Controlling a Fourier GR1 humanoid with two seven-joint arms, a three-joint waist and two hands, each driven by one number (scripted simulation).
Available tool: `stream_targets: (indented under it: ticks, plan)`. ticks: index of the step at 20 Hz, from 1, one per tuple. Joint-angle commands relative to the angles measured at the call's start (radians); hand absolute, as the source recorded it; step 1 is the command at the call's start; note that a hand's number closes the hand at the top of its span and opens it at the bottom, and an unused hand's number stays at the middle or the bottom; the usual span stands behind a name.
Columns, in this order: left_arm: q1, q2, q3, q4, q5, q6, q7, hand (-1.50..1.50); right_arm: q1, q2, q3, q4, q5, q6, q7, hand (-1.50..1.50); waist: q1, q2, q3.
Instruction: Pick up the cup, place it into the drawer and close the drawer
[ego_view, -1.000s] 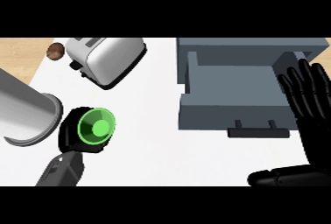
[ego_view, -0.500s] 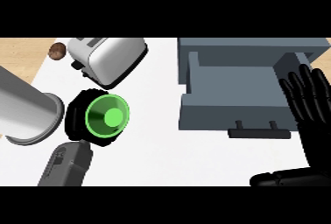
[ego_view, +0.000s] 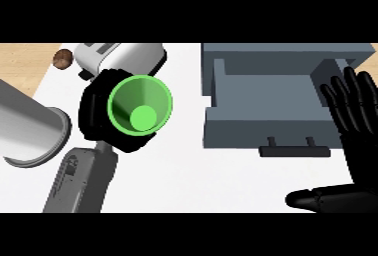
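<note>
White bench (ego_view: 184, 185) fills the view, with a strip of wood beyond its far left corner; notes run from your near edge outward.

Nearest you, the right hand (ego_view: 354, 117) sits at the right edge, fingers straight and spread, pointing up, thumb lying low along the bottom; it rests, holding nothing.

Left of centre, the left hand (ego_view: 100, 112) has its dark fingers curled round the green cup (ego_view: 140, 104); the cup's mouth tips toward you, so you look down into it; whether it is clear of the bench you cannot tell from this angle. A grey cylinder (ego_view: 29, 127) lies just beside it on the left.

Mid-right, the grey drawer (ego_view: 221, 100) stands pulled open, handle (ego_view: 293, 149) facing you, well apart from the cup.

Far left: a toaster (ego_view: 122, 56) behind the cup; a small brown object (ego_view: 63, 57) at the corner.

Judgement: grasp step looks done; carry is in hand. Next, swing the cup rightward over the drawer's front wall, lower it inside, release; then push the front shut.
</note>
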Motion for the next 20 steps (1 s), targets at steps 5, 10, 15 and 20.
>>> stream_targets:
  ticks: [5,10,15,20]
  plan:
    - [-0.230,-0.009,-0.055,-0.020,-0.059,0.197,0.172,1.50,0.015,0.001,0.003,-0.009,0.002,0.011,-0.021,-1.50,-0.007,0.001,0.000]
    - [-0.385,-0.009,-0.081,0.150,-0.065,0.243,0.136,1.50,0.016,0.021,0.037,-0.008,0.052,-0.018,-0.011,-1.50,-0.014,0.003,0.000]
    - [-0.469,-0.009,-0.033,0.240,-0.088,0.224,0.165,1.50,0.107,-0.026,-0.037,-0.077,-0.065,0.058,0.005,-1.50,-0.017,0.003,0.000]
    - [-0.640,-0.009,-0.121,0.376,-0.047,0.361,0.219,1.50,0.035,-0.001,-0.021,0.038,-0.013,0.036,-0.064,-1.50,-0.025,0.005,0.000]
